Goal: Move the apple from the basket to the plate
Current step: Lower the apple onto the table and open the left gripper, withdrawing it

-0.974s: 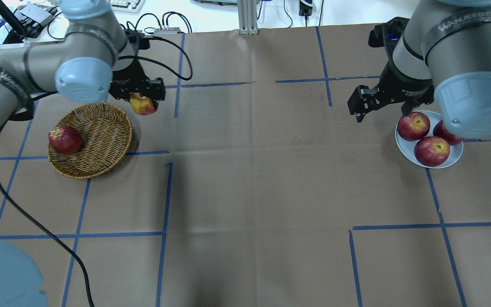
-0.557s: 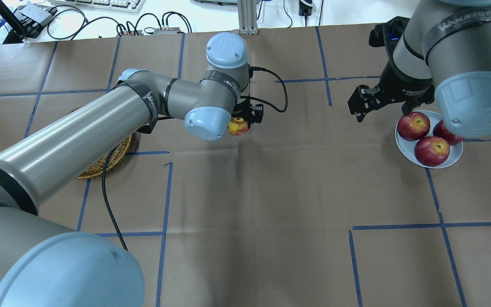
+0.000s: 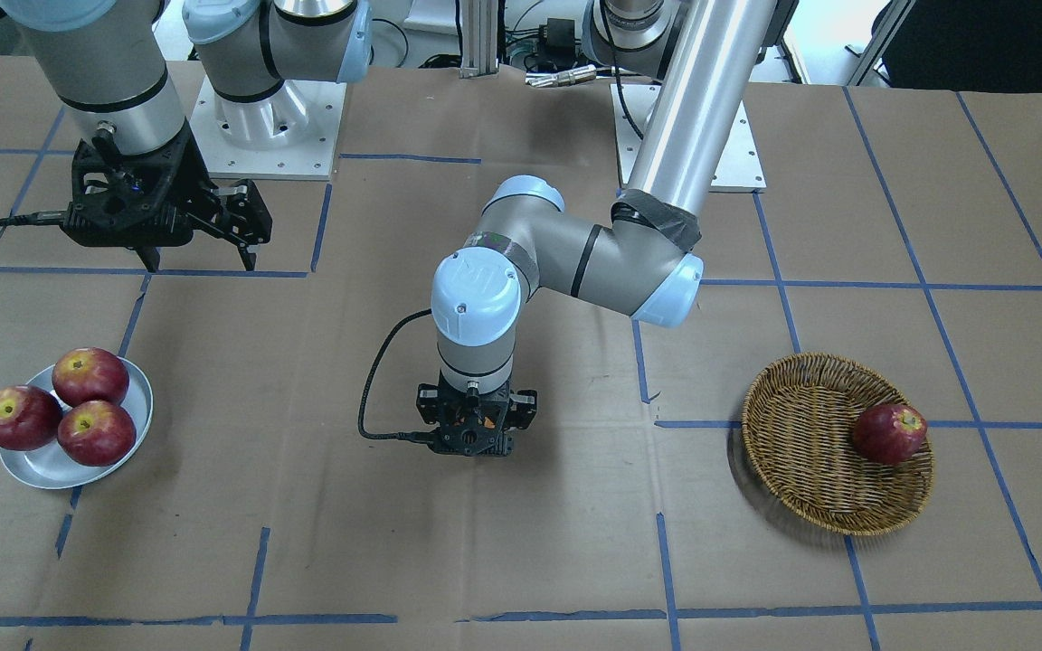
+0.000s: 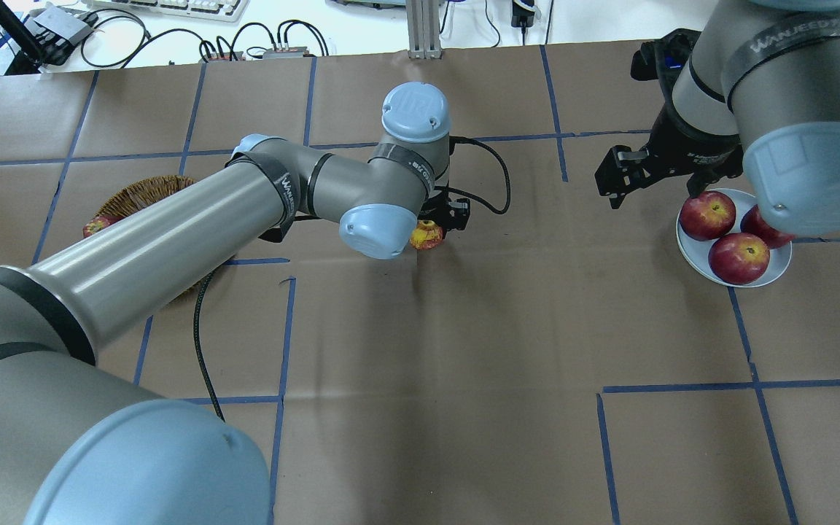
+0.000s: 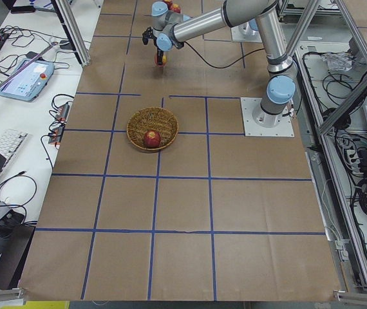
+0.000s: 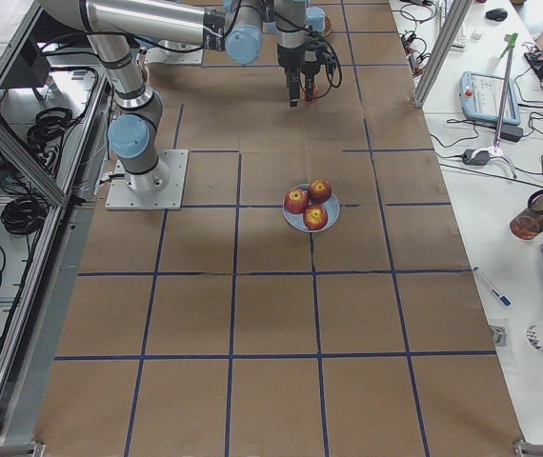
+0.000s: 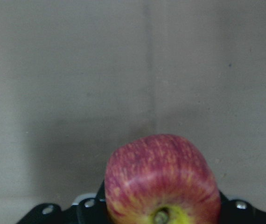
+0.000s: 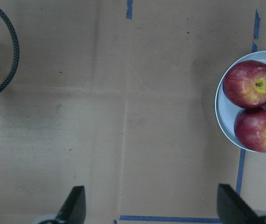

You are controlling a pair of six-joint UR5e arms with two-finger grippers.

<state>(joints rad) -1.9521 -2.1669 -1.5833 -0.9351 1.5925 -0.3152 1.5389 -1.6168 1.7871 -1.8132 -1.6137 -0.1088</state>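
Observation:
My left gripper (image 4: 440,222) is shut on the pale pinkish-red apple (image 4: 427,235) with its yellow stem patch, and holds it low over the middle of the table. The apple fills the bottom of the left wrist view (image 7: 161,179). In the front view the gripper (image 3: 471,445) hides it. The wicker basket (image 3: 810,452) stands behind at the robot's left, with one dark red apple (image 3: 888,432) in it. The pale plate (image 4: 691,254) at the robot's right carries three dark red apples (image 4: 739,258). My right gripper (image 4: 653,195) hangs open and empty just beside the plate (image 8: 221,116).
A black cable (image 4: 205,350) trails from the left arm across the table in front of the basket. The left arm's long forearm (image 4: 172,233) reaches over the basket area. Blue tape lines mark the brown table cover.
My left arm has swung to the right with the pale apple, from beside the basket to the table's middle. The right arm and the plate's apples have not moved.

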